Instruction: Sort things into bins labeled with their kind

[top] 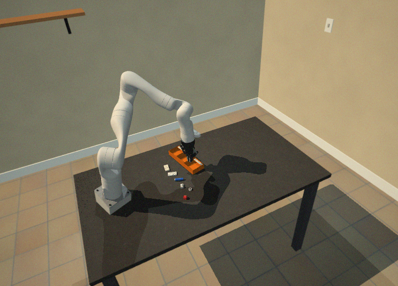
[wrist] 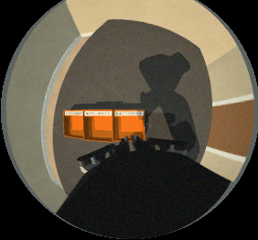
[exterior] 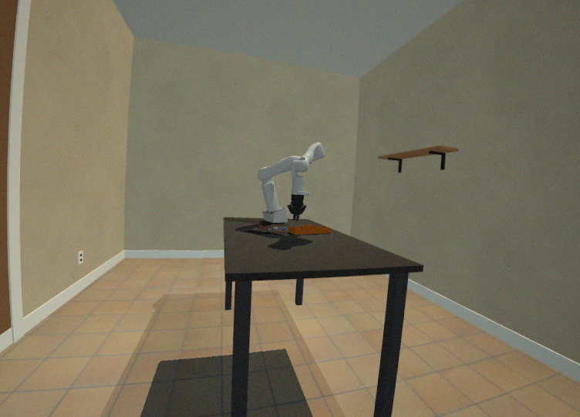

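The black two-finger gripper [top: 190,156] hangs over one end of the long orange three-compartment bin [top: 186,160], its fingers drawn nearly together; whether anything small sits between them cannot be told. In the wrist view the bin's white labels [wrist: 128,113] face the camera. On the dark tabletop [top: 256,193] beside the bin lie two white dominoes [top: 166,167] [top: 172,173], then a blue cylindrical battery [top: 179,179], a small white die [top: 182,185], a grey metal nut [top: 190,189] and a red die [top: 184,197], all apart from the bin. The white arm's grey base [top: 110,209] stands near the table's corner.
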Action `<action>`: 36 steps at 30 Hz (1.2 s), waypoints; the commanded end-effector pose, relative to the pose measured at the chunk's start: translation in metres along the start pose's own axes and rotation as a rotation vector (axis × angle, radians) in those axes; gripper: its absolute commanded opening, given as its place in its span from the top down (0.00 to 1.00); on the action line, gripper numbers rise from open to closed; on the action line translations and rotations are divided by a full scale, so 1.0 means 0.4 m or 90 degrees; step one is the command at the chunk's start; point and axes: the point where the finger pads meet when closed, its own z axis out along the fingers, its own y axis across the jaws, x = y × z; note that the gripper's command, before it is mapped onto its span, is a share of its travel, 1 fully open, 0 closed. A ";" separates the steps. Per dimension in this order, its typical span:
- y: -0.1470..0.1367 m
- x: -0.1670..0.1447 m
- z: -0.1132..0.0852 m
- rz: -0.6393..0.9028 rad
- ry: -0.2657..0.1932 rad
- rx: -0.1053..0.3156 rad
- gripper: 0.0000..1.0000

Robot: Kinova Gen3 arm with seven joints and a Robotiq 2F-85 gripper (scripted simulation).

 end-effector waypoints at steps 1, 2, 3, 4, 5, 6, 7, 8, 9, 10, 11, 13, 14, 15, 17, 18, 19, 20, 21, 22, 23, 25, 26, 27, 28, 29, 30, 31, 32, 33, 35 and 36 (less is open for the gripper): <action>-0.037 0.003 -0.001 -0.003 -0.003 0.005 0.91; -0.037 0.003 -0.001 -0.003 -0.003 0.005 0.91; -0.037 0.003 -0.001 -0.003 -0.003 0.005 0.91; -0.049 0.004 -0.001 -0.003 -0.004 0.005 0.91; -0.061 0.006 -0.001 -0.003 -0.004 0.005 0.91; -0.074 0.007 -0.001 -0.003 -0.004 0.005 0.91; -0.086 0.009 -0.001 -0.003 -0.004 0.005 0.91; -0.098 0.010 -0.001 -0.003 -0.004 0.004 0.91; -0.110 0.011 -0.001 -0.003 -0.005 0.004 0.91; -0.122 0.012 -0.001 -0.004 -0.005 0.004 0.91; -0.134 0.013 -0.001 -0.004 -0.005 0.004 0.91; -0.159 0.016 -0.001 -0.004 -0.005 0.003 0.91; -0.171 0.018 -0.001 -0.004 -0.005 0.003 0.91; -0.183 0.019 -0.001 -0.004 -0.005 0.003 0.91; -0.208 0.022 -0.001 -0.004 -0.006 0.003 0.91; -0.217 0.023 -0.002 -0.004 -0.006 0.003 0.91; -0.217 0.023 -0.002 -0.004 -0.006 0.003 0.91; -0.217 0.023 -0.002 -0.004 -0.006 0.003 0.91; -0.217 0.024 -0.002 -0.004 -0.006 0.003 0.91; -0.216 0.025 -0.002 -0.004 -0.005 0.002 0.91; -0.216 0.027 -0.003 -0.005 -0.003 0.003 0.91; -0.216 0.026 -0.003 -0.006 -0.003 0.003 0.91; -0.215 0.026 -0.003 -0.006 -0.003 0.003 0.91; -0.213 0.033 0.007 -0.005 0.002 0.003 0.91; -0.208 0.033 0.014 -0.006 0.003 0.001 0.91; -0.208 0.033 0.021 -0.005 0.003 0.001 0.91; -0.207 0.032 0.028 -0.005 0.003 0.001 0.91; -0.207 0.031 0.035 -0.004 0.002 0.001 0.91; -0.207 0.031 0.042 -0.004 0.002 0.001 0.91; -0.207 0.030 0.048 -0.004 0.002 0.001 0.91; -0.206 0.030 0.062 -0.004 0.002 0.001 0.91; -0.206 0.030 0.062 -0.004 0.002 0.001 0.91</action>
